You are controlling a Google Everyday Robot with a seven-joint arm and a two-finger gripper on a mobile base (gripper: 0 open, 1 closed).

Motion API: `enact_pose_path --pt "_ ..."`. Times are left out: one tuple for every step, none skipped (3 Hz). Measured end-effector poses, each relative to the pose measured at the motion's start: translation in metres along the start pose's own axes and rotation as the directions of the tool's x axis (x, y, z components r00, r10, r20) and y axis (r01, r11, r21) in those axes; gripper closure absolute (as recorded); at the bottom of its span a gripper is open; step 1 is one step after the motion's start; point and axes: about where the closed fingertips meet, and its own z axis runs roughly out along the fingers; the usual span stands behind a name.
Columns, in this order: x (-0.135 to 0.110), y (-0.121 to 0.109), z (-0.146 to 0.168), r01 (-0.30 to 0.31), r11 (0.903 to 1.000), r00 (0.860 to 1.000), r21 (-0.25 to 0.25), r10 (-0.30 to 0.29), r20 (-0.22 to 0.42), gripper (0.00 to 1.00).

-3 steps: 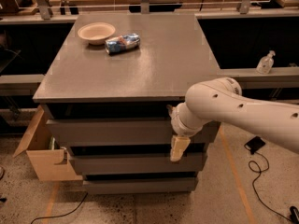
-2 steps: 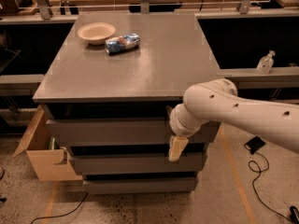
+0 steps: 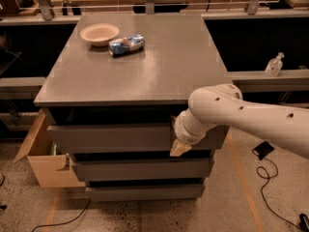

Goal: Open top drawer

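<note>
The top drawer [image 3: 111, 138] is the widest grey front, just under the grey tabletop [image 3: 145, 66] of the cabinet. Its front stands a little forward of the dark gap below the top. My white arm [image 3: 251, 117] reaches in from the right. The gripper [image 3: 179, 150] hangs at the right part of the top drawer's front, at its lower edge, with a tan tip pointing down. The wrist hides where it meets the drawer. Two narrower grey drawer fronts [image 3: 142, 169] sit below.
A beige bowl [image 3: 99, 34] and a blue and silver can lie at the back left of the tabletop. An open cardboard box [image 3: 46, 166] stands left of the cabinet. Cables and a black object [image 3: 263, 150] lie on the floor at right. A sanitiser bottle [image 3: 273, 65] stands on the right ledge.
The gripper has shifted slightly down and to the left along the top drawer's front. The drawer front looks the same.
</note>
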Motion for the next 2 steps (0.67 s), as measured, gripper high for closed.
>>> enact_pose_path --pt "-0.0022 -0.0019 -0.0072 0.000 1.0000 1.000 0.000 0.000 0.000 0.70" --pt "-0.0045 -0.0038 -0.0148 0.000 1.0000 1.000 0.000 0.000 0.000 0.93"
